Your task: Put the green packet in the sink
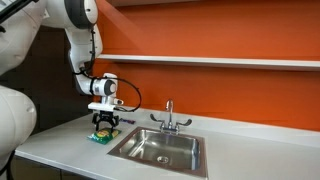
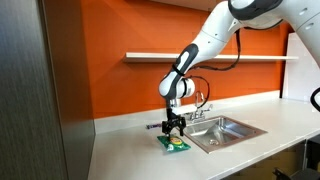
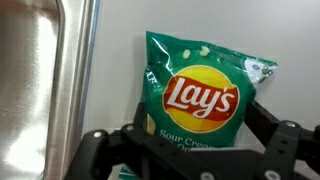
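The green packet [image 3: 205,95], near the sink, looks light, crinkly and slippery. The claw [image 3: 190,142] straddles it, spread wide; pinching its puffed middle seems best

In the wrist view the Lay's packet [image 3: 205,95] loses its lower edge behind the gripper [image 3: 190,150], whose own body runs off the bottom. The sink [image 3: 40,70] is cut by the left edge. In both exterior views the packet's print is too small to read.

White rounded arm [image 2: 215,35], black cable, black gripper [image 1: 105,124].
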You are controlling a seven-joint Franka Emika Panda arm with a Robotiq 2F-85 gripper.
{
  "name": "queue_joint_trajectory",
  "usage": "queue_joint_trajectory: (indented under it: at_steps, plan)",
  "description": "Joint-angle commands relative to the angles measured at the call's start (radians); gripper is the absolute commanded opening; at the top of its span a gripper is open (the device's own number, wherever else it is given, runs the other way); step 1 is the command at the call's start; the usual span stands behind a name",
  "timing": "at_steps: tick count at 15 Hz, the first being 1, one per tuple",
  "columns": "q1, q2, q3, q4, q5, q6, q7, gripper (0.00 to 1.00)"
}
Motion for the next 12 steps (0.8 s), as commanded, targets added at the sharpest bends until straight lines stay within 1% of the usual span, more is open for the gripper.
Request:
queue_joint_trajectory:
  at_steps: [1,10,11,12]
  plan:
    - [-0.003,0.023,-0.004,0.035,-0.015,-0.007,0.032,1.00]
    - [-0.005,0.052,-0.012,0.057,-0.014,-0.010,0.035,1.00]
    - [-0.005,0.054,-0.013,0.058,-0.014,-0.011,0.035,0.92]
    - [-0.006,0.056,-0.013,0.060,-0.013,-0.011,0.035,0.88]
